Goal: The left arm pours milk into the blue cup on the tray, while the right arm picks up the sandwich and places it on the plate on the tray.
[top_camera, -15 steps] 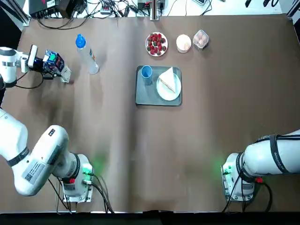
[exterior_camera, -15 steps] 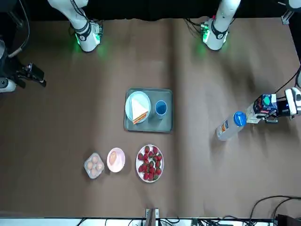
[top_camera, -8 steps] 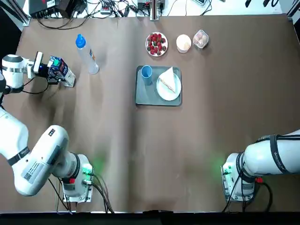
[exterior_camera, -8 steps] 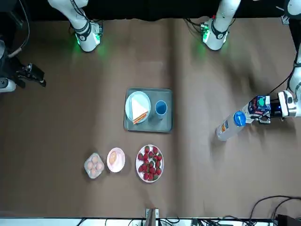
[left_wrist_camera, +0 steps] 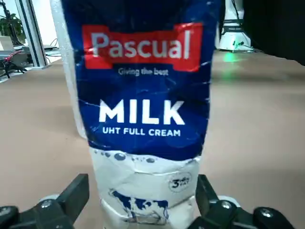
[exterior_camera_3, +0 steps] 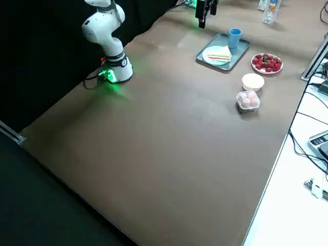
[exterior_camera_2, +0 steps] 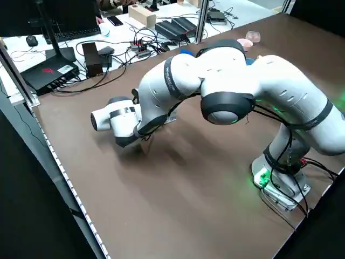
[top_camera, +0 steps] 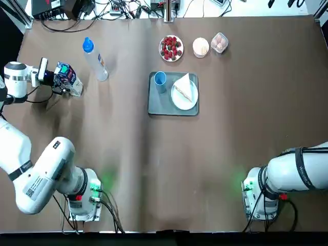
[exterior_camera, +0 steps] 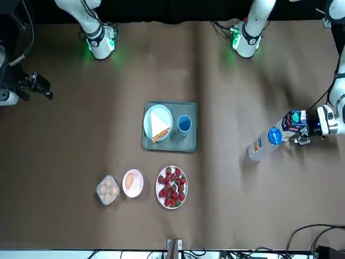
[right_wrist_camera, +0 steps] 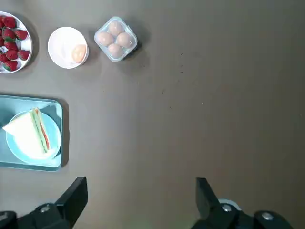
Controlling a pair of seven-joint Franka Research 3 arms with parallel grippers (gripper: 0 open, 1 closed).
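Take the tray [top_camera: 159, 105] as your landmark. Your milk carton [top_camera: 67, 82] stands upright on the table well to the tray's left, just beside a clear bottle with a blue cap [top_camera: 94, 60]. The left gripper [top_camera: 62, 84] is at the carton, its fingers [left_wrist_camera: 71, 196] spread wide on either side of the carton's base with a gap showing on each side, so nothing is gripped. The left arm reaches out low and level from the table's left edge, wrist turned sideways toward the carton.

On the tray, the blue cup [top_camera: 160, 79] stands in the far left corner, and the sandwich [top_camera: 185, 88] lies on the plate [top_camera: 185, 100] to its right.

Your right gripper [exterior_camera: 36, 87] hangs well off to the tray's right, near the table edge, fingers [right_wrist_camera: 74, 194] apart and empty, facing down over bare table.
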